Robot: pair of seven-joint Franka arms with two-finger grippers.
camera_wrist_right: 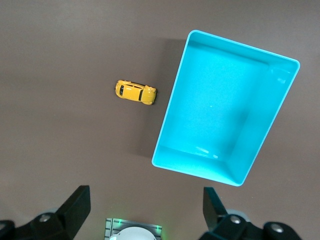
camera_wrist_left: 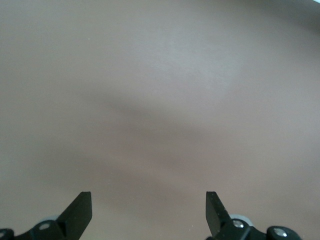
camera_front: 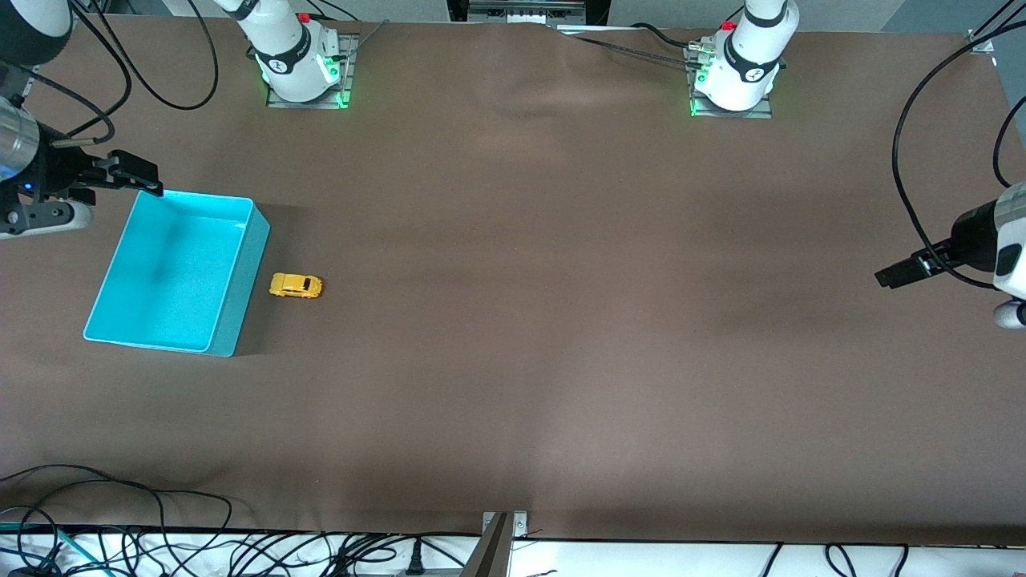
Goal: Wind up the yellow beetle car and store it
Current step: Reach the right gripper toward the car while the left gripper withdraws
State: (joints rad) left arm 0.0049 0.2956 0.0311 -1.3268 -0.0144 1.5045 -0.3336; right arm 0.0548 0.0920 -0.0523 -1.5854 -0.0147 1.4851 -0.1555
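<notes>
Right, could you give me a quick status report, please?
Both grippers open: right gripper by turquoise bin, left gripper over bare table. Yellow beetle car beside bin. Nothing blocking.

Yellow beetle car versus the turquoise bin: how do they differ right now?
The yellow beetle car is tiny and rounded with dark windows; the turquoise bin is far bigger, rectangular and open-topped. The car is a closed little body on wheels; the bin is a hollow box holding nothing. Both rest on the brown table, side by side but apart, at the right arm's end.
</notes>
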